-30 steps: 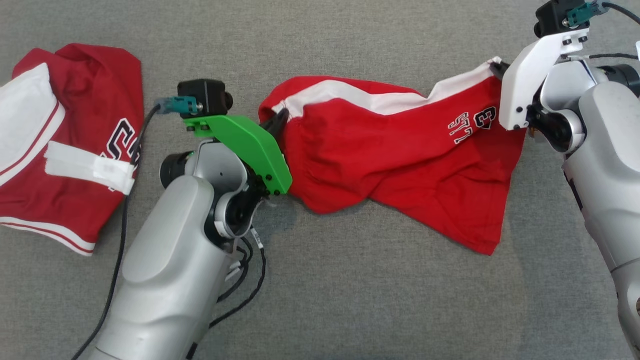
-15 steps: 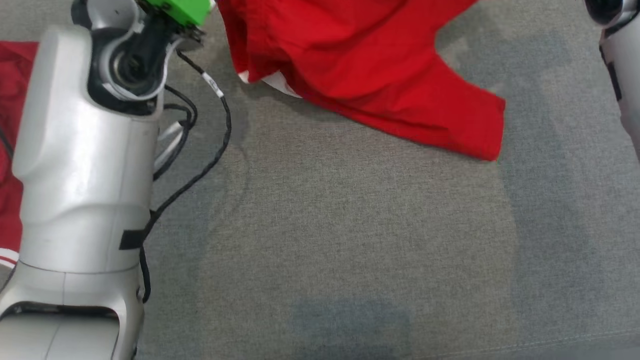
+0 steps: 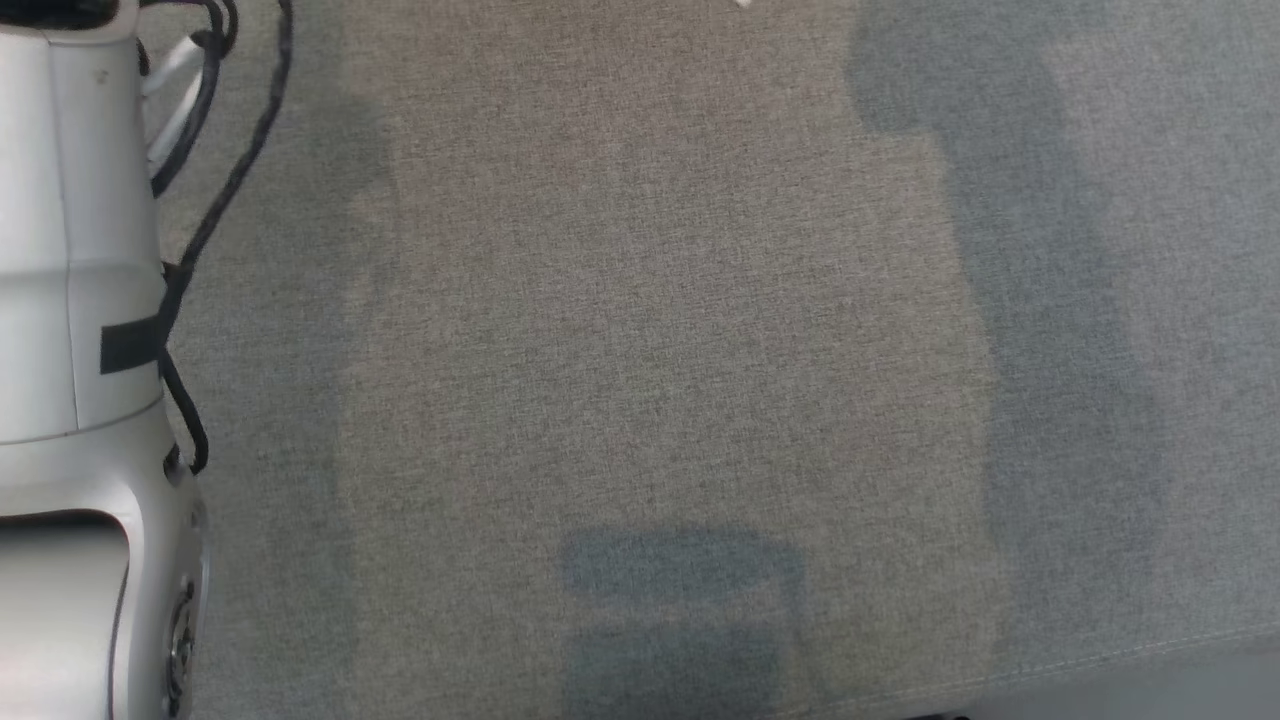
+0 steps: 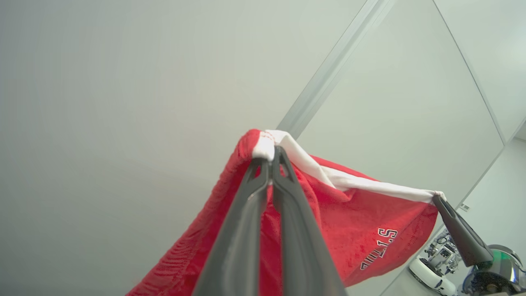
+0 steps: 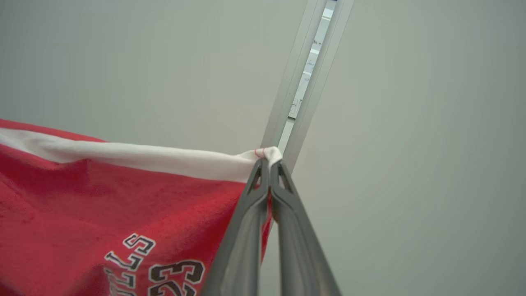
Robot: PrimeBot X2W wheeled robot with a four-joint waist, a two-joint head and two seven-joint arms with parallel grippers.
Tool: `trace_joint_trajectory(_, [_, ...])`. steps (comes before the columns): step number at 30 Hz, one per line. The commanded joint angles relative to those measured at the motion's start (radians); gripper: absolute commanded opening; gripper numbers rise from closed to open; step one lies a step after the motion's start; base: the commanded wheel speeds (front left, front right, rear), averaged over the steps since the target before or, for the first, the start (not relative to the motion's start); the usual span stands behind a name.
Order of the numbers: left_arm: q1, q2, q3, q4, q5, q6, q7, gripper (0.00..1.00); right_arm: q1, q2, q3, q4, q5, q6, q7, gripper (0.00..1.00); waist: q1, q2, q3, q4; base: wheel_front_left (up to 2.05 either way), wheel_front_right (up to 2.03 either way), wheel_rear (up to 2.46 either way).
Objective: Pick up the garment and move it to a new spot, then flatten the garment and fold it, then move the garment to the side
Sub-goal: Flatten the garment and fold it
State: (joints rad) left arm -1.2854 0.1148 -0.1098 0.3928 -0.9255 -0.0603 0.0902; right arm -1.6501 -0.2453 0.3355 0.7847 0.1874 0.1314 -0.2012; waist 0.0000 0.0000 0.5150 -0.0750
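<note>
The garment [image 4: 361, 230] is red with a white band along its top edge and dark lettering. It hangs in the air, stretched between both grippers against a pale wall. My left gripper [image 4: 271, 158] is shut on one white corner of the band. My right gripper [image 5: 270, 162] is shut on the other corner of the garment [image 5: 102, 205]; in the left wrist view that same right gripper [image 4: 439, 200] shows at the far right, pinching the band's end. In the head view my left forearm [image 3: 70, 300] rises along the left edge above grey cloth.
The grey fabric work surface [image 3: 660, 350] spreads below the head camera, with its front seam [image 3: 1100, 655] at the lower right. A metal wall strip [image 5: 304, 78] runs behind the garment. Other robot equipment [image 4: 439, 259] stands at the far right of the left wrist view.
The head view has shifted over the last second, so the garment and both grippers have passed out of its top. The garment, low over the surface before, now hangs raised between the grippers.
</note>
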Motion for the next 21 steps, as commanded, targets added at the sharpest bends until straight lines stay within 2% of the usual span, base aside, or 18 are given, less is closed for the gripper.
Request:
trace_joint_trajectory(1, [-0.031,0.016,-0.002,0.001,0.037,-0.012,-0.046,0.0,-0.026,0.003,-0.005,0.006,-0.026,-0.001,-0.027,0.0,0.0,0.0,-0.005,0.004,0.0,0.0,0.0])
trace_joint_trajectory(6, [-0.054,0.017,-0.027,0.026,0.094,-0.035,-0.145,0.0,-0.049,0.008,0.021,0.008,-0.103,-0.001,-0.06,0.0,0.0,0.0,-0.003,0.008,0.0,0.0,0.0])
trace_joint_trajectory(10, [0.016,0.037,-0.101,0.036,0.156,-0.056,-0.188,0.0,0.016,-0.004,0.108,-0.004,-0.126,-0.001,-0.062,0.0,0.0,0.0,0.009,0.014,0.0,0.0,0.0])
trace_joint_trajectory(15, [0.163,0.036,-0.201,0.031,0.186,-0.068,-0.236,0.0,0.141,-0.058,0.257,-0.048,-0.061,-0.001,-0.064,0.0,0.0,0.0,-0.003,0.023,0.0,0.0,0.0])
trace_joint_trajectory(18, [0.267,0.055,-0.256,0.014,0.212,-0.069,-0.236,0.0,0.234,-0.114,0.324,-0.1,0.006,-0.001,-0.063,0.0,0.0,0.0,-0.034,0.028,0.0,0.0,0.0])
trace_joint_trajectory(21, [0.376,0.056,-0.275,-0.014,0.214,-0.044,-0.233,0.0,0.334,-0.184,0.365,-0.18,0.075,-0.001,-0.04,0.0,0.0,0.0,-0.078,0.038,0.0,0.0,0.0])
